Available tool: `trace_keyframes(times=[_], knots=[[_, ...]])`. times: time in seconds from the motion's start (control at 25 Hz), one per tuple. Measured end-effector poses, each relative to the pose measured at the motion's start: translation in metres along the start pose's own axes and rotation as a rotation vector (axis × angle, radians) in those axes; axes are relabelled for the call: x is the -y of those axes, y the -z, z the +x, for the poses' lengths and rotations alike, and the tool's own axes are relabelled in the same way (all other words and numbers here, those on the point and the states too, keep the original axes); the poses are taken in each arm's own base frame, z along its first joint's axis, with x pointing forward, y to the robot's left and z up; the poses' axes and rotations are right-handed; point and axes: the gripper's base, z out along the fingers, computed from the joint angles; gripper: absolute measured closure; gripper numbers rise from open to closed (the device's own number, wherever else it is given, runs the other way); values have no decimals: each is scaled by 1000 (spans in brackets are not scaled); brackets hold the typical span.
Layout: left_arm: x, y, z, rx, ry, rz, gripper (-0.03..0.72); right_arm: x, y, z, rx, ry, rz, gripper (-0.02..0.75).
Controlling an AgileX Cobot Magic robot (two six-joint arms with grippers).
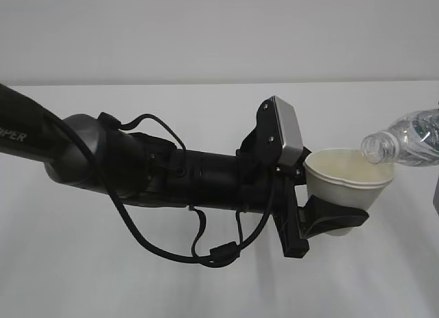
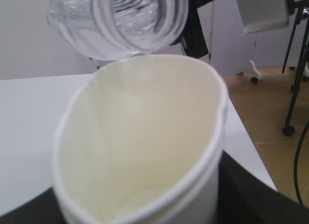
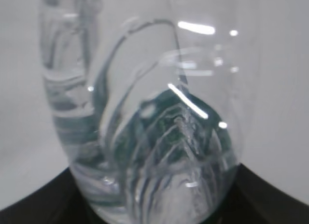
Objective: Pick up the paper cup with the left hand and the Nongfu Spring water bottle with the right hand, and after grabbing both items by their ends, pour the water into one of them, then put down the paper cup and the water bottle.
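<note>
My left gripper is shut on the lower part of the white paper cup, holding it above the table with its mouth tipped towards the right. In the left wrist view the cup fills the frame, with black fingers at its sides, and its cream inside looks dry. The clear ribbed bottle comes in from the right, tilted, its open mouth just over the cup's far rim. Its neck hangs right above the cup. My right gripper is shut on the bottle's base. I cannot make out any water.
A white table lies below both arms. The thick black left arm with looping cables spans the left and middle. The left wrist view shows the table's right edge, then wooden floor with black stand legs.
</note>
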Motion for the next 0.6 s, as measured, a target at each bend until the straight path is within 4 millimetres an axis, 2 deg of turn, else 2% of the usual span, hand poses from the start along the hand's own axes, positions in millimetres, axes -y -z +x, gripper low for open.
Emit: trace_keyframes(times=[0.6], knots=[[0,0,0,-1,0,-1,258,0,0,0,1,27,2,282]])
